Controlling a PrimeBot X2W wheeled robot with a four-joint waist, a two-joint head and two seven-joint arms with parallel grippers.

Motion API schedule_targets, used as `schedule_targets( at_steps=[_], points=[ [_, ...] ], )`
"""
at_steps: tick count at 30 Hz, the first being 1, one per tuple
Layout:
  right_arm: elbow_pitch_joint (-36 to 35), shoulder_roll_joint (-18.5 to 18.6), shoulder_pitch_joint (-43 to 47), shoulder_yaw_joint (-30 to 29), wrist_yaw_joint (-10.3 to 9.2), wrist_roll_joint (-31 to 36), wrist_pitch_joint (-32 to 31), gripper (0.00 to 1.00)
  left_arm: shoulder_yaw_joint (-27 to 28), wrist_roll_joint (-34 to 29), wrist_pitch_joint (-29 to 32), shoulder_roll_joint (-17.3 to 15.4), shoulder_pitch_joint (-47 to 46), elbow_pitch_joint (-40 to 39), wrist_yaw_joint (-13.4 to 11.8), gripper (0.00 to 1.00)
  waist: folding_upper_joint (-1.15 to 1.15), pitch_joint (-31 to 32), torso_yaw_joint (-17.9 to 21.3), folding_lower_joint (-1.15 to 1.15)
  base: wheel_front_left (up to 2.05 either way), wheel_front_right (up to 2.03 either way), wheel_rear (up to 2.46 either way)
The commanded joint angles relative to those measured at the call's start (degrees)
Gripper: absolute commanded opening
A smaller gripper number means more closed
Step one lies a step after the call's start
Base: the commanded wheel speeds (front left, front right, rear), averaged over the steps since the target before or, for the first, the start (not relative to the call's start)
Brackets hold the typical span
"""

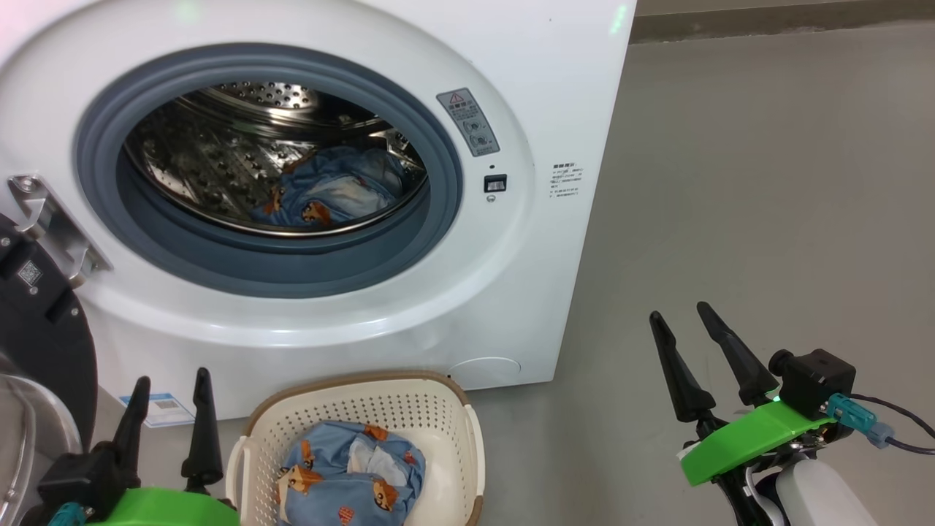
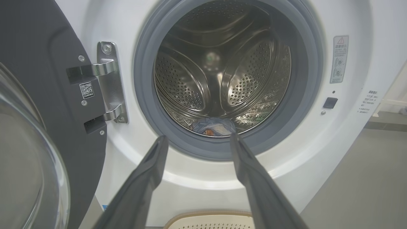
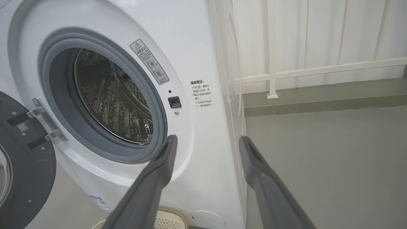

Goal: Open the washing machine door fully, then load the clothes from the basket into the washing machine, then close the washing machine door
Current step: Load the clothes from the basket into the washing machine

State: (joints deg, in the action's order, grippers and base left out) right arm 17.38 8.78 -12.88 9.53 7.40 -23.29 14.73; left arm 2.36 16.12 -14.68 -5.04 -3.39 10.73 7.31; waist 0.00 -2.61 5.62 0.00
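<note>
Grey red-triangle warning sticker [image 1: 467, 122] marks the washing machine [image 1: 562, 80]; left gripper [image 1: 172, 376] and right gripper [image 1: 679, 311] jaws stand apart, empty.

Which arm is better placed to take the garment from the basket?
Likely left: the left gripper, jaws open, is right beside the basket with the garment; the right gripper is farther, over the floor.

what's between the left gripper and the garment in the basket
Only the basket's side. The open left gripper sits just left of the basket, the garment lies uncovered inside, and the door is swung aside.
</note>
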Motion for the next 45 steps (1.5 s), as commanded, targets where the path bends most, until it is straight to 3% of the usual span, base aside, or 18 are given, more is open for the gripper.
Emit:
schedule_targets(
  at_steps=[1, 28, 45],
  points=[
    [-1.5, 0.3, -0.4, 1.1, 0.09, 0.5, 0.3, 1.00, 2.2, -0.7, -0.3, -0.8, -1.0, -1.7, -0.1, 1.00, 0.00, -0.1, 0.0, 0.00, 0.00, 0.00, 0.00],
    [-1.9, -0.6, -1.1, 0.9, 0.09, 1.1, 0.3, 1.00, 1.1, -0.3, -0.3, -1.0, -2.2, 0.2, 0.1, 1.00, 0.00, -3.2, 1.3, 0.00, 0.00, 0.00, 0.00],
    [-3.2, -3.2, -4.1, -0.2, 0.09, 2.4, 0.3, 1.00, -3.1, 3.5, -0.3, -5.4, -7.8, 5.0, 0.2, 1.00, 0.00, -12.7, 2.8, 0.00, 0.00, 0.00, 0.00]
  ],
)
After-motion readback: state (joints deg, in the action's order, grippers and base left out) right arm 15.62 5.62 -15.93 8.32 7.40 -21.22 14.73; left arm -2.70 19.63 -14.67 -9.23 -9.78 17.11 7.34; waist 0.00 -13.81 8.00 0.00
